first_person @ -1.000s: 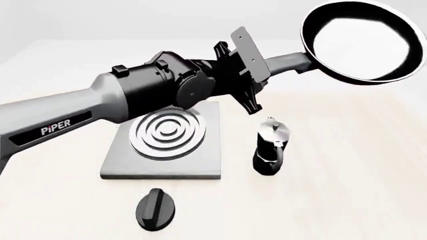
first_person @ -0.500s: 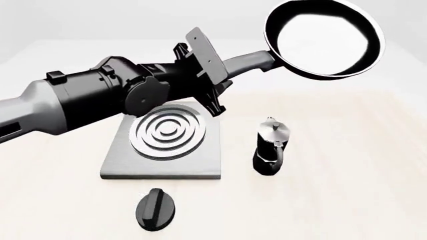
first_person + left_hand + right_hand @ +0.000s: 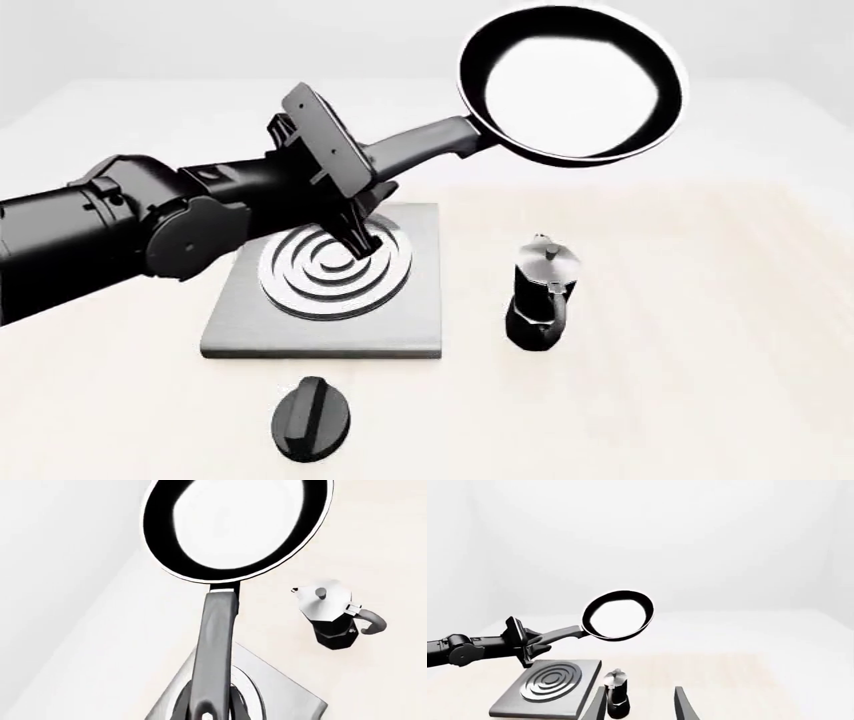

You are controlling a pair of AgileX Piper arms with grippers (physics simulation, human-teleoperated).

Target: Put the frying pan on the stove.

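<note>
Left gripper clamped on the frying pan handle, pan held up in the air well above the table, tilted so the glossy pale inside faces the front camera; handle running down-left from the pan bowl into the fingers, loop end hidden by the gripper in front view. Pan bowl up and to the right of the stove, not touching it, roughly above the space behind the moka pot. Gripper itself hanging over the stove's far half, one dark finger overlapping the silver rings in front view. Stove flat on the table, left of centre, concentric rings bare. Moka pot upright just right of the stove, apart from it, spout away from the front camera. Black oval knob on the table near the front edge of the stove, apart from it. Left wrist view: long grey handle running away from the camera to the pan bowl, stove corner under the handle, moka pot off to one side. Right wrist view: right gripper with two fingers spread apart, nothing between them, hovering high and back from the scene; pan, stove and moka pot all seen ahead of it; left arm reaching in with the pan. Right gripper not seen in front view
</note>
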